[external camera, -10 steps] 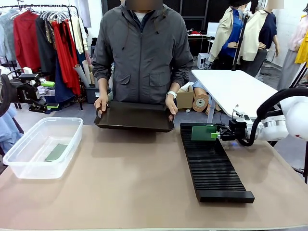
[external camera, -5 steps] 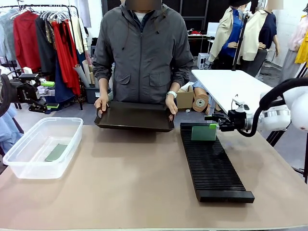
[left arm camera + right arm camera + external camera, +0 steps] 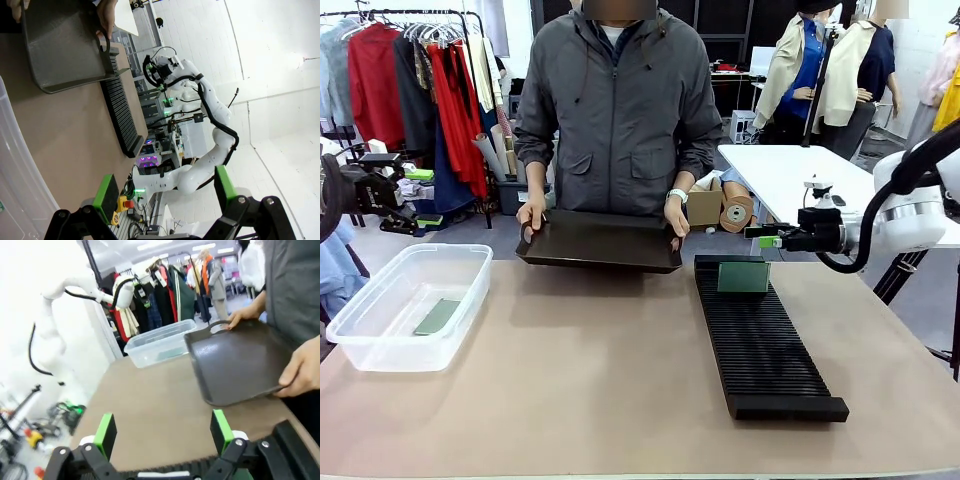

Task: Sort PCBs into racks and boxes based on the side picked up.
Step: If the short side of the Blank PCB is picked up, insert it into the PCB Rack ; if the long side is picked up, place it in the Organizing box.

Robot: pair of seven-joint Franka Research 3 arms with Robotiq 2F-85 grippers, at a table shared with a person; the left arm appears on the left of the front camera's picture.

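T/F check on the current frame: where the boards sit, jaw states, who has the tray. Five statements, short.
1. A green rectangular circuit board stands upright in the long black slotted rack. True.
2. The right gripper grips that board. False: its jaws are open, above the rack's far end.
3. The clear plastic tub holds a board lying flat. True.
4. The smooth black flat tray lies unattended. False: the person's hands hold it.
5. The left gripper is shut. False: open.

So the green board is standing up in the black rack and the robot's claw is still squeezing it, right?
Not quite. The PCB does stand upright in the rack, but the right end effector is open and lifted clear of it, as the front view shows.
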